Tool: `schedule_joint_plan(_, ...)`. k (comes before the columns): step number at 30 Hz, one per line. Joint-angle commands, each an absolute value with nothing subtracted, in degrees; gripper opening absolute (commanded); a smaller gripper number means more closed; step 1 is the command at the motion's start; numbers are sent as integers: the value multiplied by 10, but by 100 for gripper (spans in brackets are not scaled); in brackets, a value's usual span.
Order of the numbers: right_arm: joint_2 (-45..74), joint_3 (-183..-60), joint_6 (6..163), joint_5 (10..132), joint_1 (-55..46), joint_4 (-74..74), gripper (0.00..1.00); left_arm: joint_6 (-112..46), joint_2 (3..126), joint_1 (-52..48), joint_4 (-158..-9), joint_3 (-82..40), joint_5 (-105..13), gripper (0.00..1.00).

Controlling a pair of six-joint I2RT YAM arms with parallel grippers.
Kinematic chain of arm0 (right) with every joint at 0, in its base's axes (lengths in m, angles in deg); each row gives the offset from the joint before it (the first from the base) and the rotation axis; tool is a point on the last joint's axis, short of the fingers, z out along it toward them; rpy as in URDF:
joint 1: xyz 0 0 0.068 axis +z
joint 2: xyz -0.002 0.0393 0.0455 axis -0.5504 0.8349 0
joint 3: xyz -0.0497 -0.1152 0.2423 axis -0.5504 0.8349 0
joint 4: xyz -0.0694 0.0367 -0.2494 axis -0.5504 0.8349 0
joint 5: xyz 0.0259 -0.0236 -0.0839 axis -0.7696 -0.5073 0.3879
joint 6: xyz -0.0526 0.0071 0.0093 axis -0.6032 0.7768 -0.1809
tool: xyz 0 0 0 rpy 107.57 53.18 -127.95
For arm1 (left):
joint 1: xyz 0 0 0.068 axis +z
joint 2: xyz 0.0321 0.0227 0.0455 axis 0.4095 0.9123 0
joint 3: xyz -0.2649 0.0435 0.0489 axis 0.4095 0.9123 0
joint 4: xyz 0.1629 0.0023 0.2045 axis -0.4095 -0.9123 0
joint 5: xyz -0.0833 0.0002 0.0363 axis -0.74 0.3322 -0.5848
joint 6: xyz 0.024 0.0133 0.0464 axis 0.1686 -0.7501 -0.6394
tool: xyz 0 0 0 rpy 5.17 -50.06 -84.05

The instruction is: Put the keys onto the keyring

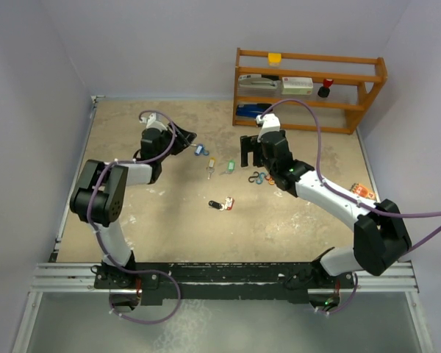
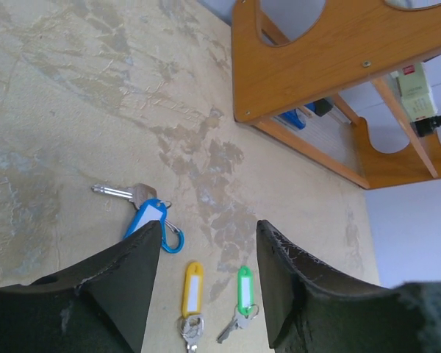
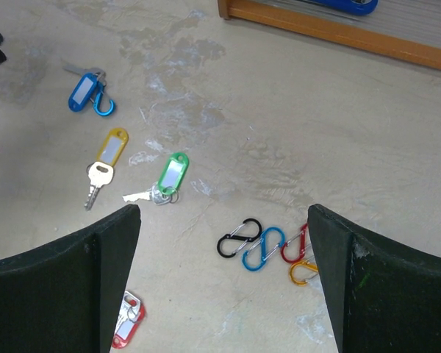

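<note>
The small metal key with a blue plastic tag (image 1: 199, 150) (image 2: 145, 217) (image 3: 81, 92) lies flat on the far half of the surface, a little left of its middle. A blue clip touches its tag; whether the two are linked cannot be told. Just nearer the middle of the surface, the key with a yellow plastic tag (image 1: 211, 168) (image 2: 193, 287) (image 3: 112, 147) and the key with a green plastic tag (image 1: 228, 168) (image 2: 243, 285) (image 3: 173, 173) lie side by side, apart from each other. Toward the near edge from them lie the black-tagged key (image 1: 214, 205) and the red-tagged key (image 1: 228, 201) (image 3: 128, 323), close together. To the right of the green one, a cluster of four S-shaped clips, black, blue, red and orange, lies touching in a row. The left gripper (image 1: 185, 141) (image 2: 209, 232) hangs low just left of the blue-tagged key, its black fingers spread with nothing between them. The right gripper (image 1: 250, 153) (image 3: 224, 213) hovers beside the clip cluster, its fingers as wide apart as they go, holding nothing. All of this rests on a tan, mottled table (image 1: 147, 220), and an orange wooden shelf rack (image 1: 309, 88) (image 2: 316, 73) (image 3: 338, 33) stands at its far right corner.
</note>
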State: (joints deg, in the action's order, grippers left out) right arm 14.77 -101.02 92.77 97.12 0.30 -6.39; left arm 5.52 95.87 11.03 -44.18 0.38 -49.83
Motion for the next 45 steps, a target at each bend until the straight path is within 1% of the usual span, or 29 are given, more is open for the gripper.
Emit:
schedule_joint_plan(1, 160, -1037, 927, 969, 1, -48, 98, 41, 885, 113, -452, 18, -491, 52)
schedule_joint_plan(4, 177, -1058, 932, 975, 1, -19, 98, 19, 860, 102, -505, 26, -479, 53)
schedule_joint_plan(8, 202, -1084, 941, 982, 0, 15, 98, -31, 836, 61, -609, 19, -429, 54)
schedule_joint_plan(12, 201, -1082, 951, 994, -2, 17, 98, -75, 846, -1, -699, -14, -369, 54)
schedule_joint_plan(15, 192, -1081, 954, 996, -8, 19, 98, -97, 865, -28, -744, -40, -324, 54)
schedule_joint_plan(21, 187, -1081, 951, 995, -11, 27, 98, -104, 891, -42, -762, -57, -296, 53)
schedule_joint_plan(27, 207, -1088, 955, 995, -17, 52, 98, -98, 881, -43, -752, -44, -294, 52)
schedule_joint_plan(33, 250, -1112, 991, 963, -64, 116, 97, -107, 871, -60, -759, -46, -299, 52)
schedule_joint_plan(39, 200, -1072, 1039, 980, -94, 81, 98, -144, 894, -128, -812, -108, -255, 52)
schedule_joint_plan(45, 131, -1033, 1065, 1009, -118, 50, 98, -181, 938, -181, -830, -164, -242, 53)
